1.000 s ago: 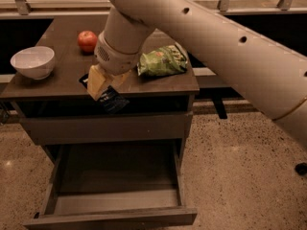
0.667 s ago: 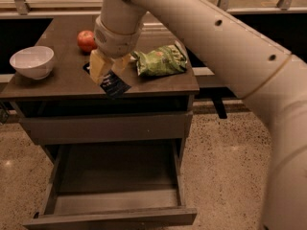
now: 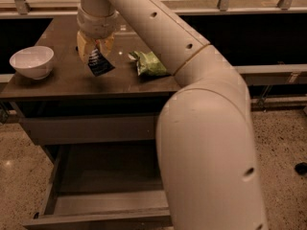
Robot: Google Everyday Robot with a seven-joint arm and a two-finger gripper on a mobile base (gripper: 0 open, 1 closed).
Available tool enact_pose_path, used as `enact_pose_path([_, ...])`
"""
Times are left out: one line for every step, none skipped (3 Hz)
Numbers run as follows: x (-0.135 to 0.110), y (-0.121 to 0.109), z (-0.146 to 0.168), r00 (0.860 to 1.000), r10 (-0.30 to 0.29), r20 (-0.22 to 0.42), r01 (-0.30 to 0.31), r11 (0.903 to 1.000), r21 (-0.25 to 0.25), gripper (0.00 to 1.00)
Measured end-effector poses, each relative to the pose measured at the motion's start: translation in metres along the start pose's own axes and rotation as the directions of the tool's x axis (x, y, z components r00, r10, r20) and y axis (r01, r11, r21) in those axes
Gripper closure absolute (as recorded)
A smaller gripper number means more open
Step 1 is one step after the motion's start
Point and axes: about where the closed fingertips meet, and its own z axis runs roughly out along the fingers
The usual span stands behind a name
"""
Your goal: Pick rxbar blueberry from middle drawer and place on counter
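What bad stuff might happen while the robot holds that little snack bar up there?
1. The gripper pinches the rxbar blueberry by its upper end, tilted, above the counter; it might slip and drop early.
2. The white bowl and green chip bag sit on either side; a wide swing may bump them.
3. The middle drawer stands open below, so the base could knock it.

We note dim, warm indoor light. Brightest strip runs along top edge. Soft sheen on far part of counter (image 3: 62, 83). White bowl (image 3: 32, 61) catches light. Gripper (image 3: 96, 51) above counter, clamped on rxbar blueberry (image 3: 100, 63), top-lit. Middle drawer (image 3: 105, 176) floor in deep shadow. Arm (image 3: 206, 143) evenly lit.
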Motion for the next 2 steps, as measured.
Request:
enact_pose_path([0.035, -0.014, 0.012, 1.0, 0.015, -0.026, -0.014, 0.9991, 0.04, 0.81])
enact_pose_path([0.049, -0.016, 0.011, 0.997, 0.02, -0.074, -0.016, 0.9985, 0.052, 0.59])
